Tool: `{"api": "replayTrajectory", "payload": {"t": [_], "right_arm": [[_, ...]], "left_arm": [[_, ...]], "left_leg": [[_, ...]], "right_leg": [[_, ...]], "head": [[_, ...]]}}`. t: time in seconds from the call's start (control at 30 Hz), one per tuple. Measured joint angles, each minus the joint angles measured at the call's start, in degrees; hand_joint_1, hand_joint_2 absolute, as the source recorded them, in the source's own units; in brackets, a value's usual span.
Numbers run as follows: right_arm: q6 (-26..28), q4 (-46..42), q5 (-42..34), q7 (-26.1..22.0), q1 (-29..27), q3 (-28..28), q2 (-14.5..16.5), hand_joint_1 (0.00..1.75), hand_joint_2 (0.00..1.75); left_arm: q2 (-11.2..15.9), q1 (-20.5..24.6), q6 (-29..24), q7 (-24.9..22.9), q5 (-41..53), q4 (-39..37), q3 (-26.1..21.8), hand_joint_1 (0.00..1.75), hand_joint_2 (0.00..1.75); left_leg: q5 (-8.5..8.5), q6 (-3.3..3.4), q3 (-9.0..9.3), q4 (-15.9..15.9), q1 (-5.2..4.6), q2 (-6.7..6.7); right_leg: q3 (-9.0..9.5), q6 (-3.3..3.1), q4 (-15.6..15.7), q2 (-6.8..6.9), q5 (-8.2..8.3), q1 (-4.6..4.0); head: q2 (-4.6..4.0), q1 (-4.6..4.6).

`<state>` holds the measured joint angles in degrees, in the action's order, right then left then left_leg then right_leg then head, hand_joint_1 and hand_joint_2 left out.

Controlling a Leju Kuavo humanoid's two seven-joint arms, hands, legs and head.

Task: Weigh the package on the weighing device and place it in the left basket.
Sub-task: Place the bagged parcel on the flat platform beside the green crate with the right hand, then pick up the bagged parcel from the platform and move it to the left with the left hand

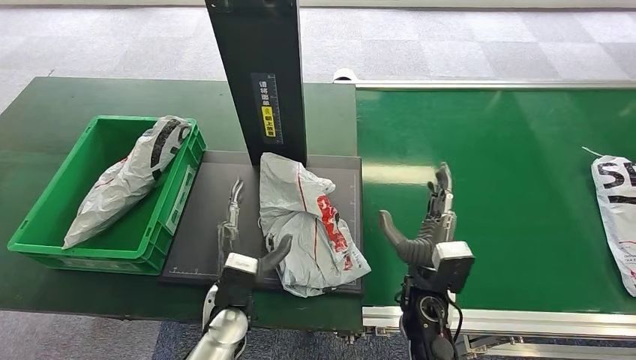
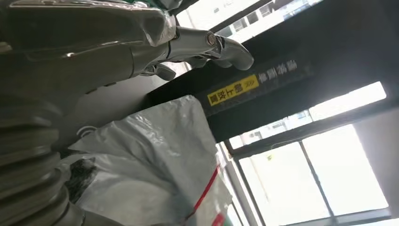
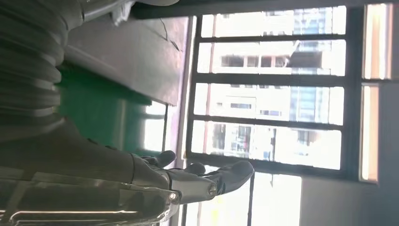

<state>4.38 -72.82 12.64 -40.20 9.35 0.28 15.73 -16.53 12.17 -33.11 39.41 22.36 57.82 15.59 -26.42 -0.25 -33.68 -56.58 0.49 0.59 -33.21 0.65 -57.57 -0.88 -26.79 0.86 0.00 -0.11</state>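
The grey plastic package (image 1: 309, 229) lay on the dark weighing platform (image 1: 201, 225), against the black upright column (image 1: 259, 75). The left robot hand (image 1: 234, 225) stood spread, empty, just beside it, thumb touching the bag. The right robot hand (image 1: 431, 225) hovered spread above the green conveyor belt (image 1: 510, 172); the green basket (image 1: 45, 217) held another bag (image 1: 127, 180).

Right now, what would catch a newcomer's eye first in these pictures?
A crumpled grey package with red print lies on the dark scale, at the foot of a black post. The left hand reaches beside it, fingers spread. Left of the scale, a green basket already holds another grey bag.
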Motion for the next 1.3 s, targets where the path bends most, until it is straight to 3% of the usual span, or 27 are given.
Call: {"api": "replayTrajectory", "payload": {"t": [0.1,0.2,0.5,0.63,0.67,1.0,1.3], "right_arm": [[0.2,-10.73,-2.72,-0.03,-6.12,-2.75,-0.61,0.0,1.75],[0.39,-19.91,-3.97,-0.04,-10.42,-5.41,-0.91,0.0,1.75],[2.12,-29.44,-3.96,-0.04,-14.01,-6.53,-1.38,0.0,1.75],[2.79,-29.64,-4.55,-0.04,-13.87,-5.87,-1.56,0.0,1.75],[2.82,-29.71,-4.74,-0.04,-13.85,-5.79,-1.61,0.0,1.75],[2.28,-29.82,-5.33,-0.04,-13.81,-5.75,-1.82,0.0,1.75],[1.49,-29.82,-5.46,-0.04,-13.67,-5.95,-1.82,0.0,1.75]], "left_arm": [[-0.16,3.87,-5.14,-5.78,9.88,-9.1,2.04,0.0,1.75],[-0.27,6.65,-6.4,-12.97,16.42,-15.92,5.05,0.0,1.75],[-0.92,11.63,-6.92,-16.59,18.0,-24.5,9.73,0.03,1.75],[-1.48,14.2,-6.32,-19.85,17.91,-27.8,12.1,1.65,1.75],[-1.65,14.75,-6.15,-20.63,17.8,-28.57,12.71,1.73,1.75],[-2.8,17.11,-6.85,-21.05,16.81,-32.46,14.56,1.75,1.75],[-2.81,16.31,-7.3,-16.41,22.75,-30.93,8.11,1.75,1.75]], "left_leg": [[-0.04,0.05,0.05,-0.01,-0.03,0.24],[-0.07,0.05,0.06,0.0,-0.04,0.09],[-0.08,0.04,0.14,0.0,-0.03,0.03],[-0.06,0.05,0.15,0.0,-0.04,0.06],[-0.06,0.05,0.16,0.0,-0.04,0.06],[-0.07,0.05,0.15,0.0,-0.04,0.1],[-0.07,0.05,0.16,0.0,-0.04,0.08]], "right_leg": [[0.14,0.13,0.04,0.21,-0.09,0.04],[0.18,0.11,0.03,0.09,-0.07,0.04],[0.25,0.1,0.03,0.01,-0.06,0.03],[0.32,0.1,0.03,0.04,-0.06,0.03],[0.34,0.1,0.03,0.04,-0.06,0.03],[0.35,0.11,0.03,0.07,-0.06,0.03],[0.33,0.11,0.02,0.07,-0.06,0.03]], "head": [[0.0,0.01],[0.0,0.0],[0.0,-0.01],[0.0,0.01],[0.0,0.01],[0.0,0.01],[0.0,0.02]]}}
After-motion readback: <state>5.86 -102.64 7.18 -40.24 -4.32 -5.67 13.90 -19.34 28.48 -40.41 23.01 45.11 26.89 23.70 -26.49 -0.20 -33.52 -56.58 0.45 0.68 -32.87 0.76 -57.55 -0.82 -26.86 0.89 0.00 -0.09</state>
